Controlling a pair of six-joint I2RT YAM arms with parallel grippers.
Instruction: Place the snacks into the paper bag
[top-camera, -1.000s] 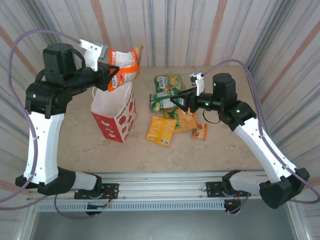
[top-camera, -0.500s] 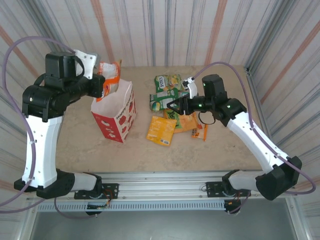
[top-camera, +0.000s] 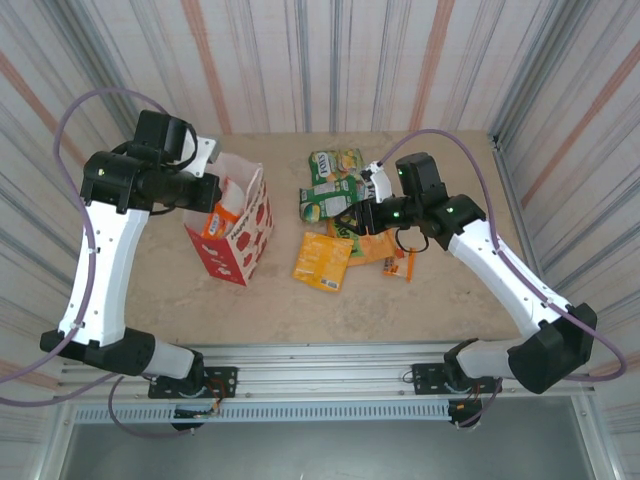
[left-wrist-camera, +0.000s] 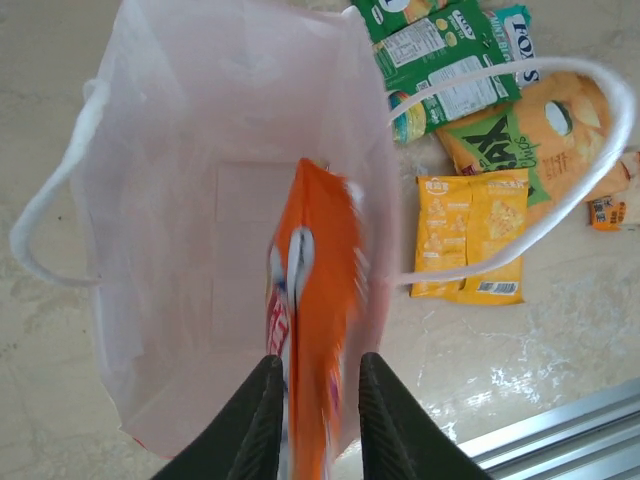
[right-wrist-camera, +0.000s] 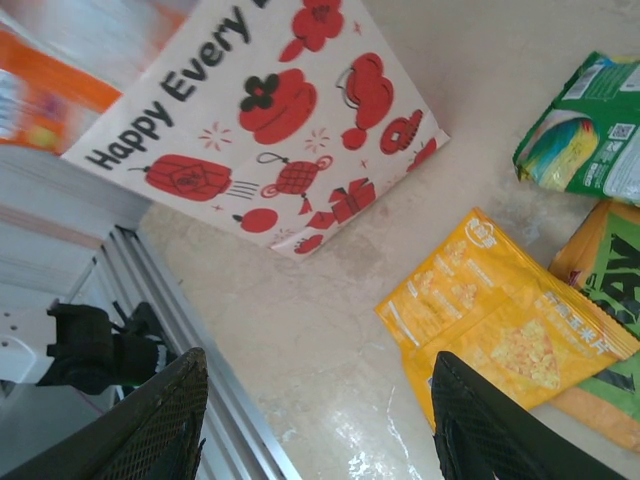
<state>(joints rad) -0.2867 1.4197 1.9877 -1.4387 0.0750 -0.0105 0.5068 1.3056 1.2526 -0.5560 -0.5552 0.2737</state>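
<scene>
Gently: your left gripper (left-wrist-camera: 318, 405) is releasing the orange packet (left-wrist-camera: 320, 270), with the paper bag (left-wrist-camera: 160, 200) wall just beside its jaws. Snag it and the bag could tip. On your right gripper (right-wrist-camera: 318, 405), jaws stand apart.

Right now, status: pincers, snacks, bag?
Left pincer releasing orange packet, inside open paper bag. Right pincer open above table, by yellow packet. Other packets loose on table.
</scene>
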